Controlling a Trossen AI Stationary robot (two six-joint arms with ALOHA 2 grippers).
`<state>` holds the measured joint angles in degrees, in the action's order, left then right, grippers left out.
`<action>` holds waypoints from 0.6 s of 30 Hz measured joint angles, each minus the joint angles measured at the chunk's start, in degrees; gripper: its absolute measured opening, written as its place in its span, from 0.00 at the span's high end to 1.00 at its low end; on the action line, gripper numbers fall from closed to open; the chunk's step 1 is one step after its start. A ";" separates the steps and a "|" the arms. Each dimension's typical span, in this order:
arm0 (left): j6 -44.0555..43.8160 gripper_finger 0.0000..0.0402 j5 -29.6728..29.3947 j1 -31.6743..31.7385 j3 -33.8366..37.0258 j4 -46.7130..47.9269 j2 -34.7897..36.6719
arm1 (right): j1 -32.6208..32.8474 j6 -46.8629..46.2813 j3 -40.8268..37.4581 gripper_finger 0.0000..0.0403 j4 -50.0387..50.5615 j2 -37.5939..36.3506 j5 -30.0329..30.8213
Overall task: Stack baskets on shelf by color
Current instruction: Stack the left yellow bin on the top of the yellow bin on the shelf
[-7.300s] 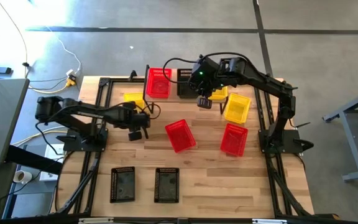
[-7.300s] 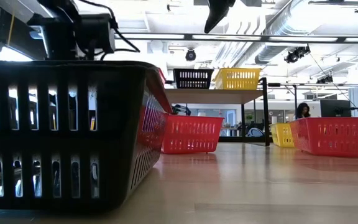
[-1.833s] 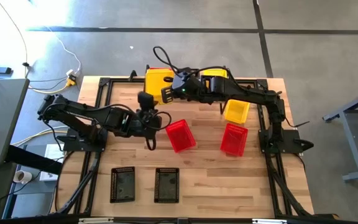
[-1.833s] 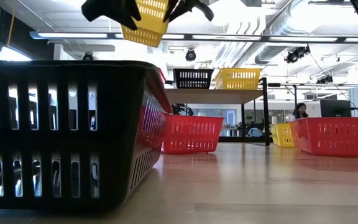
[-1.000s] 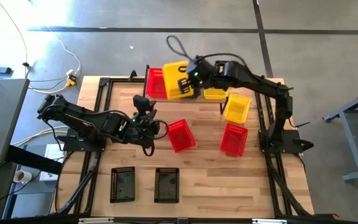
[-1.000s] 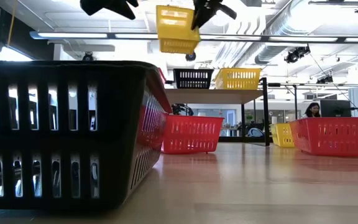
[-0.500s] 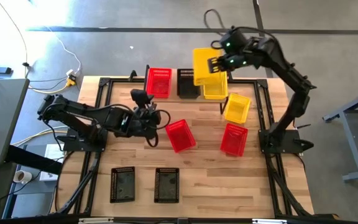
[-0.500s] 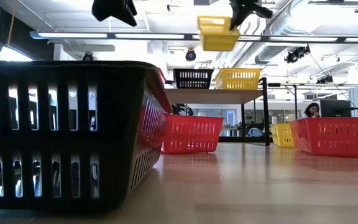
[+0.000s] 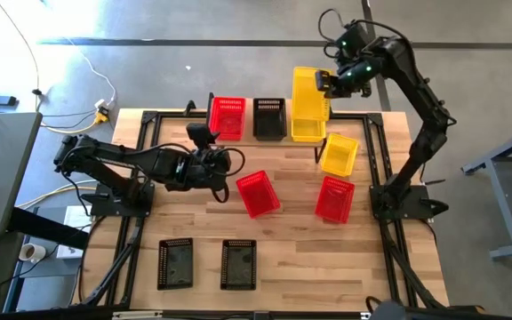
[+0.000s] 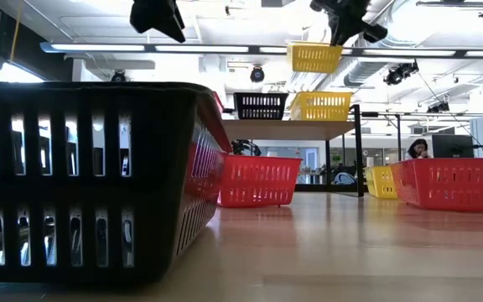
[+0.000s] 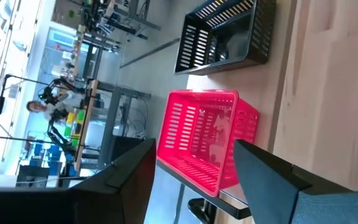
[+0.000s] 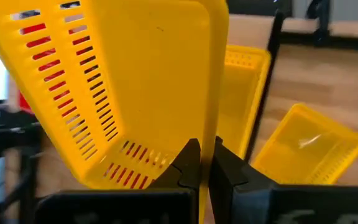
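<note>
From the high view you see the right end effector [image 9: 327, 84] holding a yellow basket [image 9: 307, 93] by its rim, raised over the far edge of the bench [image 9: 292, 258], directly above the yellow basket on the shelf [image 9: 308, 129] that sits beside a black basket [image 9: 268, 117] and a red basket [image 9: 228, 116]; the left end effector [image 9: 222, 167] hangs near the bench's middle, beside a loose red basket [image 9: 258, 193]. I judge you are mid-carry: next you need to level the held basket and lower it squarely into the yellow one below. In the low view the carried basket hangs clear above the shelf's yellow stack, not touching. The left wrist view shows that end effector's fingers spread wide and empty. The right wrist view shows the fingers pinched narrow on the basket's wall. Compared with half a second ago, the basket has moved toward the far right corner, and a second ago it was over the black basket.
</note>
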<state>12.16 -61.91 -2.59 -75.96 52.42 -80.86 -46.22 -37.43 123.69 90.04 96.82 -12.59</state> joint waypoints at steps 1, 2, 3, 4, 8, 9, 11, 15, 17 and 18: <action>0.00 0.49 0.02 0.00 0.00 0.02 0.00 | -0.70 0.02 -0.01 1.00 -0.04 0.00 -1.39; 0.00 0.49 0.02 0.00 0.00 0.01 0.00 | -1.27 0.03 -0.01 1.00 -0.03 0.01 -2.35; -0.02 0.49 0.02 0.00 0.00 0.02 0.00 | -1.72 -0.01 0.00 1.00 -0.02 0.14 -2.88; -0.02 0.49 0.02 -0.02 0.00 0.01 0.00 | -2.13 -0.02 0.01 1.00 -0.02 0.36 -3.23; -0.02 0.49 0.02 -0.02 0.00 0.01 0.00 | -3.34 -0.04 -0.01 1.00 -0.02 2.28 -5.11; -0.02 0.49 0.02 -0.02 0.00 0.02 0.00 | -3.34 0.00 -0.01 1.00 -0.02 2.89 -5.63; -0.02 0.49 0.02 -0.02 0.00 0.01 0.00 | -3.35 0.43 -0.01 1.00 -0.02 4.16 -7.20; -0.02 0.49 0.02 -0.02 0.00 0.02 0.00 | -3.27 2.00 -0.01 1.00 -0.03 5.87 -8.65; -0.02 0.49 0.02 -0.02 0.00 0.02 0.00 | -3.29 2.88 -0.01 1.00 -0.02 5.97 -8.95; -0.02 0.49 0.02 -0.02 0.00 0.04 0.00 | -3.24 3.11 -0.01 1.00 -0.02 5.97 -9.45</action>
<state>12.14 -61.89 -2.61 -75.96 52.46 -80.86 -49.46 -34.32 123.68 90.02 102.78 -22.03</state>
